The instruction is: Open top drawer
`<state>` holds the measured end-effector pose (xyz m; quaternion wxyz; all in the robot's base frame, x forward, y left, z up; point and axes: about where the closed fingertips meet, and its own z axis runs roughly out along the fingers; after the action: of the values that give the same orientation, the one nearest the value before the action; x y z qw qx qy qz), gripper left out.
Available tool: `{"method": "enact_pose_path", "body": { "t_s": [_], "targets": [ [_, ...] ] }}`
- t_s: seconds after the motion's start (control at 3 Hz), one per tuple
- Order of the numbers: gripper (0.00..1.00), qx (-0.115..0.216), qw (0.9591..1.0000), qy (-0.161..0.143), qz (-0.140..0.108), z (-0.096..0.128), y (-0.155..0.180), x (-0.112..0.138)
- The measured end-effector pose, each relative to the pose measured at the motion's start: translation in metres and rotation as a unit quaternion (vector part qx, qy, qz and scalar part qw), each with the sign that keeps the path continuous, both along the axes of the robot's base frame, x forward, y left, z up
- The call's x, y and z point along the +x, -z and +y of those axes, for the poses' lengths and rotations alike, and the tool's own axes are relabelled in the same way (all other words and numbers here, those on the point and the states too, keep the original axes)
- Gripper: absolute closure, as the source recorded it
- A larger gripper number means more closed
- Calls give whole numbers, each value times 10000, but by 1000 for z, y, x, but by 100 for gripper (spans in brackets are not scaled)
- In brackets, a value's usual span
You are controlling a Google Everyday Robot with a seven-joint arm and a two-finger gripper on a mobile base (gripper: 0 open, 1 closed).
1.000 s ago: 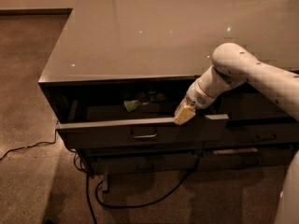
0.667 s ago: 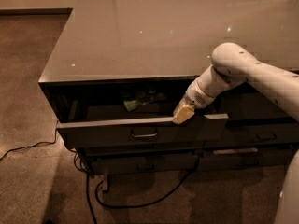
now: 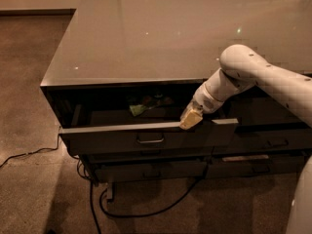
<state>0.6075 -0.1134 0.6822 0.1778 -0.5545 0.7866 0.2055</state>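
A: In the lower middle of the frame, what juts out from the counter (image 3: 161, 28)?

B: The top drawer (image 3: 109, 140). It stands partway out from under the counter's glossy top. Its tall flat front sits forward of the dark opening, and its small metal handle (image 3: 150, 140) is at the centre of the front.

A: And the gripper?

B: The gripper (image 3: 191, 119) is a pale yellowish tip just right of the handle and above it. It is at the top edge of the drawer front, touching it or just over it, and it is not on the handle. Whether the jaws are spread or pressed together, I cannot tell.

A: Where does the arm come from?

B: The white arm (image 3: 265, 77) enters from the right edge, bends at centre right, and slopes down and left to the drawer.

A: Anything inside?

B: A small greenish thing (image 3: 138, 109) lies toward the back, left of the gripper. I cannot tell what it is.

A: Below?

B: A shallower dark drawer (image 3: 151, 170) sits under the open one, and more drawer fronts (image 3: 275, 143) show at the right beneath the arm. A black cable (image 3: 146, 212) loops across the speckled floor (image 3: 29, 82) in front.
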Motion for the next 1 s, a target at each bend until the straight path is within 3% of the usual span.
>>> {"method": "enact_pose_path", "body": {
  "t_s": [0.67, 1.0],
  "targets": [
    [0, 0, 10000, 0, 1, 0, 0, 0],
    [0, 1, 10000, -1, 1, 0, 0, 0]
  ]
}}
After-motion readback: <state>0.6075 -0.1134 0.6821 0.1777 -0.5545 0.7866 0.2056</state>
